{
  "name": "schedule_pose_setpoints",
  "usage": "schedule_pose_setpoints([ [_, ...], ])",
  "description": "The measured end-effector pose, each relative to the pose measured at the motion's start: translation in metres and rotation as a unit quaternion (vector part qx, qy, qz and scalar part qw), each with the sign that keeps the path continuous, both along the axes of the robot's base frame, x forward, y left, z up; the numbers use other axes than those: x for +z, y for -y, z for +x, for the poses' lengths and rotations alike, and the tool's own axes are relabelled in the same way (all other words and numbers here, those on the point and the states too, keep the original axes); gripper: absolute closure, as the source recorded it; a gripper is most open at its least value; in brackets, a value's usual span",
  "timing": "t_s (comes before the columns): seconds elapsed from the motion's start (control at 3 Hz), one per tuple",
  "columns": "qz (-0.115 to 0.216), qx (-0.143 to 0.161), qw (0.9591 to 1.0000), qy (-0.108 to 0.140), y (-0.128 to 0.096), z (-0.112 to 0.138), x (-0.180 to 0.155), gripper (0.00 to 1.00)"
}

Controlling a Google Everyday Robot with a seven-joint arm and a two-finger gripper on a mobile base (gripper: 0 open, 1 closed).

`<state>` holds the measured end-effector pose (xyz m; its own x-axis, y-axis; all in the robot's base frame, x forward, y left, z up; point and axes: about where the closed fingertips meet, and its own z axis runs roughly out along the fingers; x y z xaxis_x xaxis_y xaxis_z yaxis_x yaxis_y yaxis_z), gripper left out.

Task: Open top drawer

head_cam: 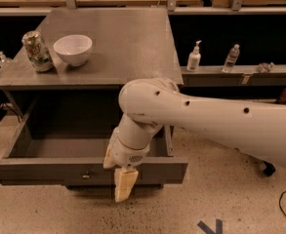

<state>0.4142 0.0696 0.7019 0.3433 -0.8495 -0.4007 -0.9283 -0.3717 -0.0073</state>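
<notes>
The top drawer of the grey cabinet stands pulled out, and its inside shows bare. Its flat grey front faces me with a small round metal knob at centre. My gripper hangs from the white arm at the drawer front, just right of the knob and overlapping the front's top edge. Whether it touches the front is unclear. The lower drawers are mostly hidden in shadow under the open one.
On the grey cabinet top stand a white bowl and a can at the left. A shelf to the right holds a pump bottle and a small water bottle. A speckled floor lies in front.
</notes>
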Motion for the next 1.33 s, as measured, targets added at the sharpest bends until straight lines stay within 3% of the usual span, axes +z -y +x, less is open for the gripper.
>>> schedule_pose_setpoints([
  [0.33, 0.014, -0.006, 0.9998, 0.013, 0.007, -0.001, 0.014, 0.30],
  [0.67, 0.037, -0.043, 0.9974, 0.043, 0.026, 0.024, 0.030, 0.30],
  [1.0, 0.083, -0.098, 0.9891, 0.072, 0.051, 0.054, 0.044, 0.16],
  [1.33, 0.093, -0.112, 0.9862, 0.079, 0.058, 0.059, 0.047, 0.00],
])
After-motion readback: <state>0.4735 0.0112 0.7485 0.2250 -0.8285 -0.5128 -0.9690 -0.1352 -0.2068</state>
